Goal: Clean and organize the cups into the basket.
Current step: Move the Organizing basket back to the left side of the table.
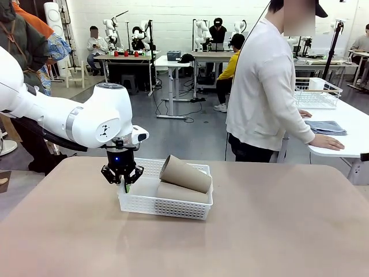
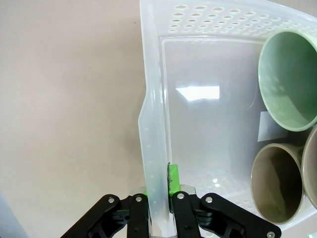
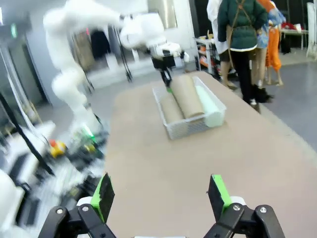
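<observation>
A white plastic basket (image 1: 166,208) sits left of the table's middle. Two tan cups lie in it, one (image 1: 185,173) stacked across the other (image 1: 183,193). My left gripper (image 1: 123,178) points down at the basket's left end. In the left wrist view, my left gripper (image 2: 158,192) is shut on the basket's side wall (image 2: 151,74), one green pad (image 2: 173,181) inside it. The mint green cup (image 2: 289,79) and a tan cup (image 2: 276,184) show their open mouths there. My right gripper (image 3: 161,198) hovers open and empty above bare table, far from the basket (image 3: 191,130).
A person (image 1: 265,86) in a white top stands at the far edge, both hands on a neighbouring white table (image 1: 351,124) with a blue cloth (image 1: 326,127) and a wire basket (image 1: 316,95). The brown tabletop (image 1: 277,225) is bare right of and in front of the basket.
</observation>
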Robot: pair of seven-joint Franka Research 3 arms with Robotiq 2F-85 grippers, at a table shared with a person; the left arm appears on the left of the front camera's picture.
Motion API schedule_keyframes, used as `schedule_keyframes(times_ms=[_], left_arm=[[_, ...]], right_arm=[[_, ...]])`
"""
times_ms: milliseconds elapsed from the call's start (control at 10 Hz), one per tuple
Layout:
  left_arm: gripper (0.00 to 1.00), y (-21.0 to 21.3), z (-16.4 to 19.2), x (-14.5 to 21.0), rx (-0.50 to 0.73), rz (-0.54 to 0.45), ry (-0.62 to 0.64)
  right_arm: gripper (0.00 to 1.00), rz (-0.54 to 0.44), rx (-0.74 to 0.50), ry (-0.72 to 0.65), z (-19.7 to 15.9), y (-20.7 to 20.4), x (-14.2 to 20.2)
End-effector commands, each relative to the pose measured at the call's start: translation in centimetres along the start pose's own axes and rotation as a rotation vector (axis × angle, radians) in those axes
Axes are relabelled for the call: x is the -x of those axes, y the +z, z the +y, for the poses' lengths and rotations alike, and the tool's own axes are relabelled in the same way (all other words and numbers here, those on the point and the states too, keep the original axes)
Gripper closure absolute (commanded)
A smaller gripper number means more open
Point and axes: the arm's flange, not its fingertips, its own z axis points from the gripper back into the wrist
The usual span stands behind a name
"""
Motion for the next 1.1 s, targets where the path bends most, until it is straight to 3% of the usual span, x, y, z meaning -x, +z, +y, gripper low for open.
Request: schedule_keyframes(times_ms=[0, 200, 1000], left_arm=[[1.0, 0.4, -0.1, -0.1, 0.002, -0.008, 0.001], [1.0, 0.4, -0.1, -0.1, 0.002, -0.008, 0.001], [1.0, 0.4, -0.1, -0.1, 0.002, -0.008, 0.001]], right_arm=[[0.0, -0.197, 0.043, -0.446, -0.9, 2.2, 1.2], [0.0, -0.175, 0.019, -0.651, -0.7, 3.0, 3.3], [0.0, -0.059, -0.037, -0.992, -1.0, 3.0, 6.8]])
